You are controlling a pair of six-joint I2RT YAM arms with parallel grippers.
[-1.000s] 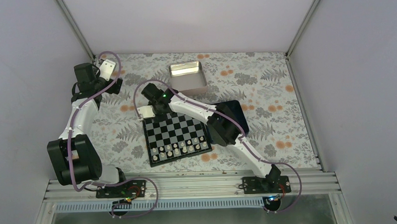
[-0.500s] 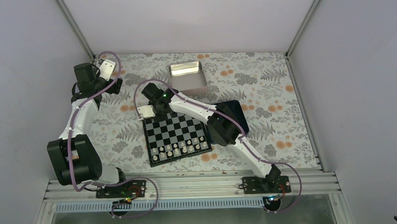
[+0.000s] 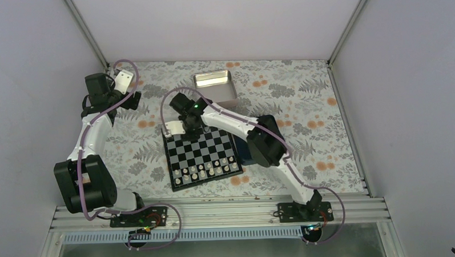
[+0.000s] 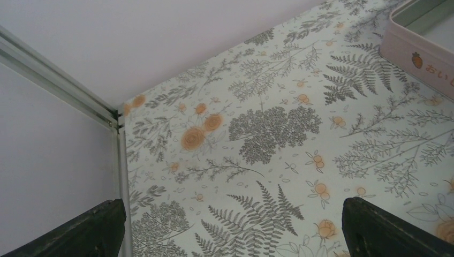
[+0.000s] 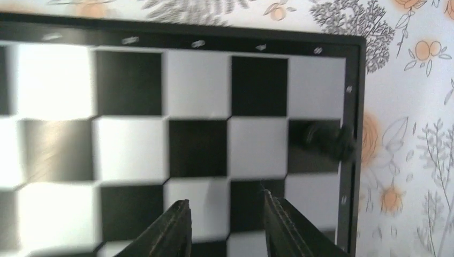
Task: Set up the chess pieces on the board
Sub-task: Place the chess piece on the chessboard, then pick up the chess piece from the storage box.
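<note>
Floral cloth (image 3: 304, 103) covers the table, with the board (image 3: 202, 158) near its middle. Pale pieces (image 3: 206, 170) fill the two near rows. Only one black piece (image 5: 325, 140) is seen, blurred, on the second square from the left in the row at the far side. The right gripper (image 5: 227, 227) hovers above that far side, fingers slightly parted with nothing between them. The left gripper (image 4: 230, 227) is spread wide and empty over bare cloth near the tin (image 4: 423, 48). Judgement: the black side is barely begun and nearly all of it remains.
</note>
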